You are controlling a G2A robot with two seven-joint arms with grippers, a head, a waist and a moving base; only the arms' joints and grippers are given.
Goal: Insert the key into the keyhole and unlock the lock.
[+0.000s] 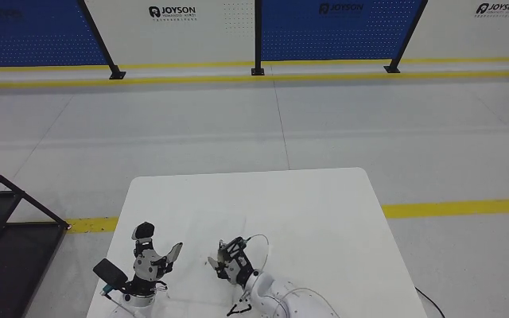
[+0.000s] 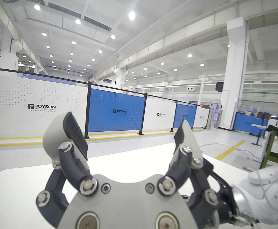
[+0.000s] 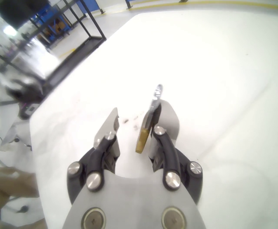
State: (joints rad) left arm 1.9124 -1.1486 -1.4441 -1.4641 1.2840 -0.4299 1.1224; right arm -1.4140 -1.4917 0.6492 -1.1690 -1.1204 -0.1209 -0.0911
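Bare table stretches far and right; at the near edge the left gripper and right gripper sit close together; a rack flanks the left.

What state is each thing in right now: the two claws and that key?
left gripper: open, holding nothing.
right gripper: open, not clamped on anything.
key: on edge against one finger of the right gripper, not gripped from both sides.

We are looking into a big industrial hall: blue and white partition panels are fencing the far floor, yellow lines are running along them, ceiling lights are shining overhead.
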